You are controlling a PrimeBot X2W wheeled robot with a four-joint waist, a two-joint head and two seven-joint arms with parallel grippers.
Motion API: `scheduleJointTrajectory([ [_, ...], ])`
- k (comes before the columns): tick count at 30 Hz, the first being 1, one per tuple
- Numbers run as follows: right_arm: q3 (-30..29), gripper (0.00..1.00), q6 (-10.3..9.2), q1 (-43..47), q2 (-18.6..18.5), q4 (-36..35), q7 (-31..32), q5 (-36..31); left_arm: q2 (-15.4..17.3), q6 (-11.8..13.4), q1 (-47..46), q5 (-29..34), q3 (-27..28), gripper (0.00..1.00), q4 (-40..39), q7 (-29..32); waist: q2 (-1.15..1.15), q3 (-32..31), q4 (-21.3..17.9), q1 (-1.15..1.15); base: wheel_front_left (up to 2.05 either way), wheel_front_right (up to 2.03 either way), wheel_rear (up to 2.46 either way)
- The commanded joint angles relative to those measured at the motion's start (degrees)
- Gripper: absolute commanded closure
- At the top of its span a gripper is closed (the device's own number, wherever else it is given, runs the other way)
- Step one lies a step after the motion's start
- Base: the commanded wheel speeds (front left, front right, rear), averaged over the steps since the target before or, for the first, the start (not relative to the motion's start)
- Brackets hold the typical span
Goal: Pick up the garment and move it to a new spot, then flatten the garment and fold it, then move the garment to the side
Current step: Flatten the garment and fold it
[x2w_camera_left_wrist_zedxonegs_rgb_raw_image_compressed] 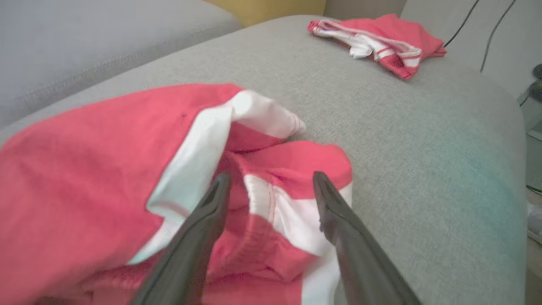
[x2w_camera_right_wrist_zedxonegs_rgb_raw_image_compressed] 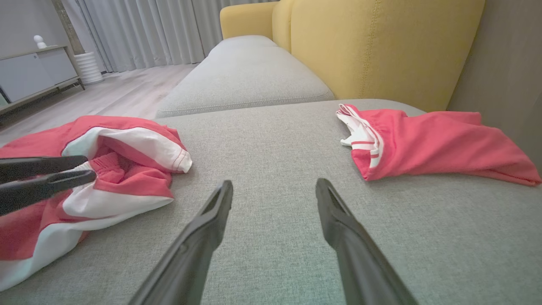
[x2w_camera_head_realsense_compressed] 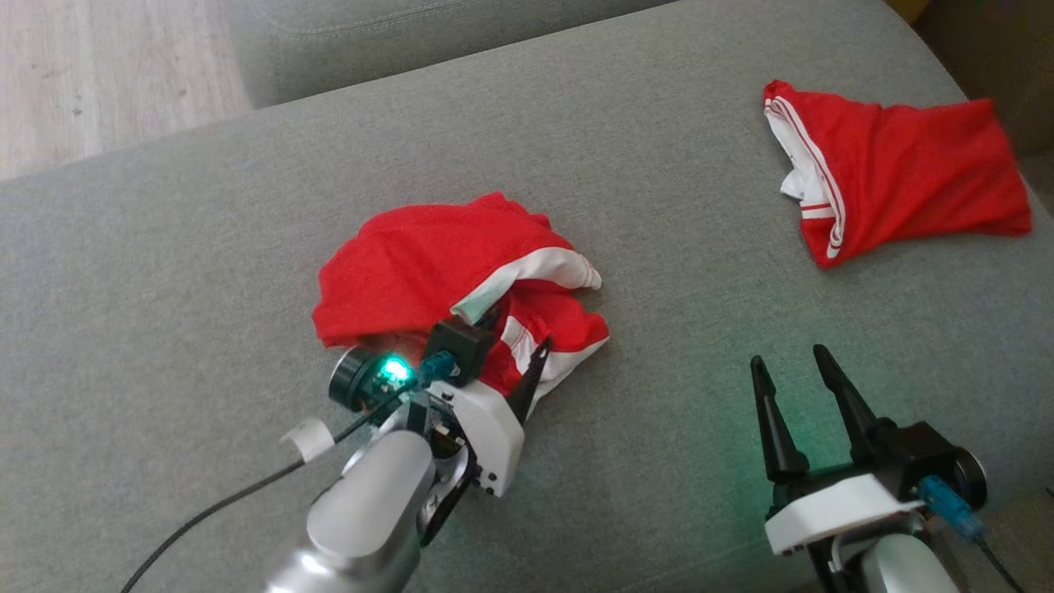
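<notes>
Grey sofa cushion (x2w_camera_head_realsense_compressed: 165,288), crumpled red garment (x2w_camera_head_realsense_compressed: 428,263) at its middle.
We note a second red garment (x2w_camera_head_realsense_compressed: 906,173) well apart, far right; left gripper (x2w_camera_left_wrist_zedxonegs_rgb_raw_image_compressed: 272,176) spread wide over the crumpled folds, gripping nothing; right gripper (x2w_camera_head_realsense_compressed: 788,356) likewise wide, over bare cushion.

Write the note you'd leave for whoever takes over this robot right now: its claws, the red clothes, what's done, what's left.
Left gripper: open, straddling a fold of the crumpled red-and-white shorts mid-cushion; nothing gripped.
Right gripper: open, over bare grey sofa cushion.
Second red shorts: lying flatter at the cushion's far right.
Done: nothing evident on the crumpled pair.
Left: grasp, relocate, flatten, fold, set aside.
</notes>
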Motion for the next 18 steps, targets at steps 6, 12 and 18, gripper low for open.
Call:
scheduleJointTrajectory([
  [6,2.5,0.0,-0.04,-3.1,-0.3,-0.9,-0.8,0.5,0.0,-0.8,-3.8,-3.1,-0.6,0.53,2.6,1.7,0.0,-0.2,-1.0,0.0,0.0,0.0,0.0],
  [12,2.8,0.0,-0.04,-2.9,-0.3,-0.6,-0.8,0.7,0.0,-1.1,-5.8,-7.0,-1.3,1.0,1.6,0.5,0.0,-0.6,-1.7,0.0,0.0,0.0,0.0],
  [18,3.6,0.0,-0.04,-3.1,-0.3,-0.3,-0.8,1.1,0.0,-0.6,-12.5,-12.1,0.2,1.0,-2.1,1.5,0.0,-1.5,-3.0,0.0,0.0,0.0,0.0],
])
